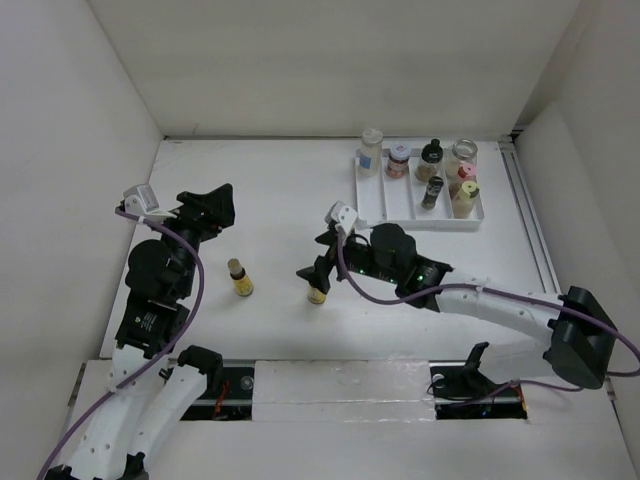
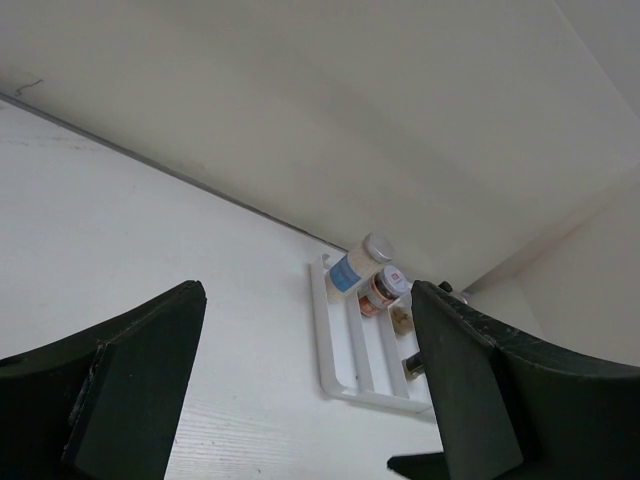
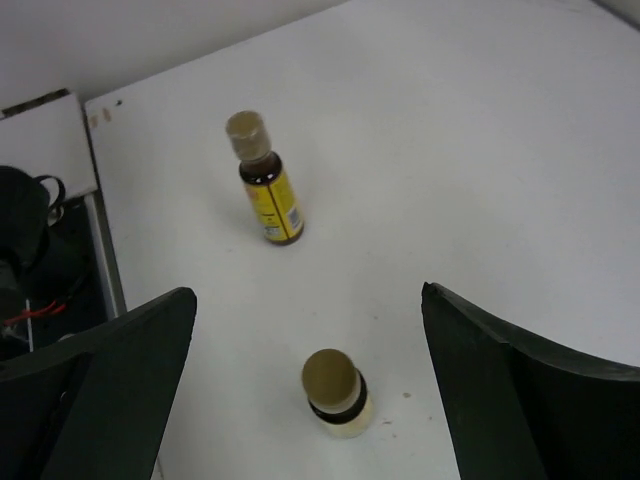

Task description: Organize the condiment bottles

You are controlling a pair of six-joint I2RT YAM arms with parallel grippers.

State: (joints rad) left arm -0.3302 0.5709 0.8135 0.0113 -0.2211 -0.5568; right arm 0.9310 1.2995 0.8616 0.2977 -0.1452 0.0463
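Two small bottles stand loose on the table: a yellow-label bottle [image 1: 240, 279] [image 3: 266, 185] at the left and a small pale bottle with a tan cap [image 1: 318, 292] [image 3: 336, 394] in the middle. My right gripper [image 1: 318, 262] [image 3: 310, 400] is open, its jaws on either side of and above the tan-cap bottle, not touching it. My left gripper [image 1: 214, 210] [image 2: 305, 400] is open and empty at the left, behind the yellow-label bottle. Several more bottles [image 1: 432, 171] stand in the white tray [image 1: 390, 212] at the back right, also seen in the left wrist view [image 2: 370, 280].
White walls close in the table at the back and both sides. The tray [image 2: 335, 370] has ridged dividers. A black cable bundle [image 3: 25, 260] lies at the table's near edge. A metal rail [image 1: 535, 230] runs along the right side.
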